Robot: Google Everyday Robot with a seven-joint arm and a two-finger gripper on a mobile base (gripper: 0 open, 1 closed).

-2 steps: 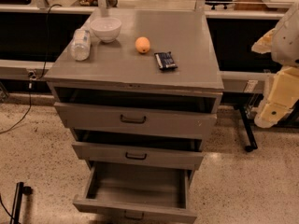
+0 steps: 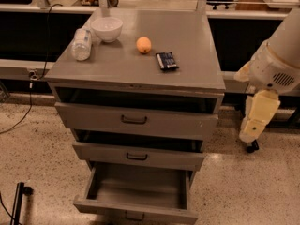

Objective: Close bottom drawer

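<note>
The grey cabinet [image 2: 136, 64] has three drawers, all of them open. The bottom drawer [image 2: 140, 187] is pulled out the farthest, showing its deep, empty grey box; its front [image 2: 108, 207] with a small dark handle [image 2: 134, 216] is at the lower edge of the view. The two drawers above it are open a little. My gripper [image 2: 255, 123] hangs on the cream arm to the right of the cabinet, about level with the top drawer, apart from it and holding nothing that I can see.
On the cabinet top lie a clear plastic bottle [image 2: 81, 44], a white bowl [image 2: 107, 28], an orange [image 2: 144, 45] and a dark snack packet [image 2: 167, 61]. A black counter runs behind. A cable [image 2: 28, 111] trails on the speckled floor at left.
My arm and gripper have moved a little left and down, closer to the cabinet's right side. The drawers have not moved.
</note>
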